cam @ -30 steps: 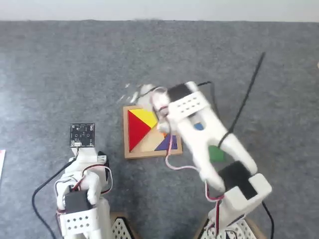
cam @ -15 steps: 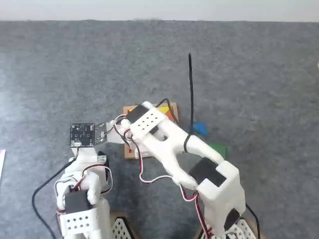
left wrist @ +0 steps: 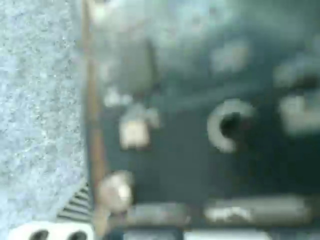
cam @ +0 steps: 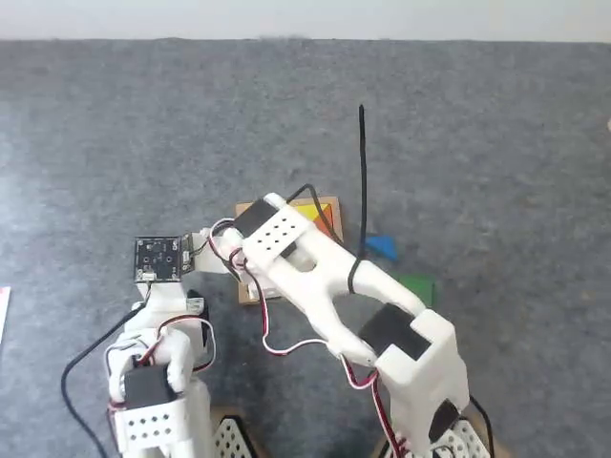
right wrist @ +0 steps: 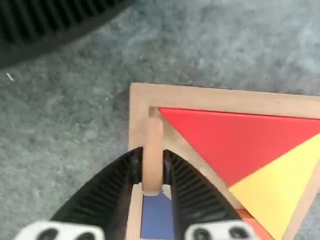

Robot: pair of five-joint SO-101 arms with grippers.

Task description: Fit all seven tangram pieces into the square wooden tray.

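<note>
High view: the right gripper is seen at the wall of the tray that faces the left arm. The tray is largely covered by the right arm stretched across it. Should that arm be swung aside carelessly, the tray could be dragged and its seated pieces jolted. The left arm's camera board, just beyond the gripper from the tray, could also be struck. A loose blue piece and a green piece are found on the carpet off the tray's far side.

Left wrist view: a dark blur is shown, and the left pincer's state cannot be told.

Right wrist view: the jaws are drawn nearly together on a wooden strip inside the tray's corner. Whether it is wall or loose cannot be told. The red triangle and yellow triangle are seated alongside.
</note>
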